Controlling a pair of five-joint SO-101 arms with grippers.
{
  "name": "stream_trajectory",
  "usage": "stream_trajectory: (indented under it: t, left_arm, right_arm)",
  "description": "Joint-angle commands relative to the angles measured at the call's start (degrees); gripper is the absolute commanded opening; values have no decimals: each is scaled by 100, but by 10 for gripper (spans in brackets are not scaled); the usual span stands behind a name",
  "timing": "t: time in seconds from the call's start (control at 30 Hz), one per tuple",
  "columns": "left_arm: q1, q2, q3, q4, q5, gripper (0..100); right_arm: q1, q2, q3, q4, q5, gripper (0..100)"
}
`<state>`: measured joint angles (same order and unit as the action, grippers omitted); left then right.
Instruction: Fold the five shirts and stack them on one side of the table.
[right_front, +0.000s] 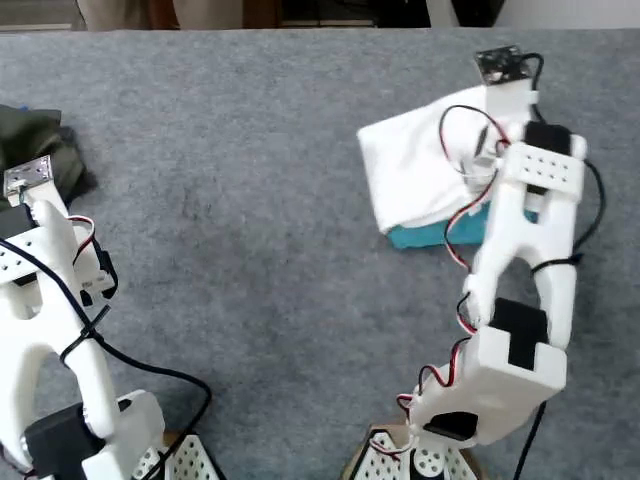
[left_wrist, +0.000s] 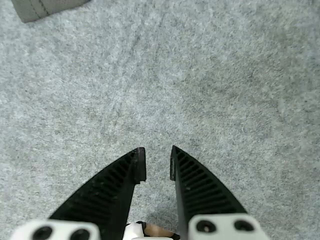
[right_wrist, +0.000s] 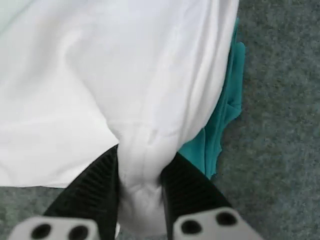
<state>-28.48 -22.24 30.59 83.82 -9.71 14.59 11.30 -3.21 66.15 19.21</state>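
Observation:
A white shirt lies folded at the right side of the table on top of a teal shirt. My right gripper is shut on a bunched edge of the white shirt, with the teal shirt showing under it. In the high view the right arm covers that grip. A dark green shirt sits crumpled at the far left edge. My left gripper hovers over bare grey cloth, its fingers a small gap apart with nothing between them.
The grey table cover stretches wide between the two arms. A dark grey-green folded edge shows at a corner of the left wrist view. Both arm bases stand at the near edge.

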Motion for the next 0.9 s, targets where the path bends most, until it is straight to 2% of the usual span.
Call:
stream_trajectory:
  t: [0.0,0.2,0.33,0.4,0.57,0.7,0.77,0.87]
  left_arm:
    - [-18,-189,-88,-18,0,99]
    - [-62,-189,-88,0,-26,99]
    - [-18,-189,-114,149,-35,99]
    - [-18,-189,-114,149,-18,99]
    - [-18,-189,-114,149,-26,100]
    - [-18,-189,-114,149,-35,100]
    - [-18,-189,-114,149,-35,100]
    - [-26,-189,-211,149,-35,100]
  right_arm:
    - [163,-347,-127,-35,264,2]
    - [321,-356,-75,-246,607,8]
    - [444,-356,-57,-273,888,58]
    - [453,-400,84,-273,1169,118]
    - [391,-409,488,-255,1635,340]
    - [330,-409,409,202,1785,487]
    - [251,-409,242,589,1978,499]
    - [-4,-409,-84,1020,2022,443]
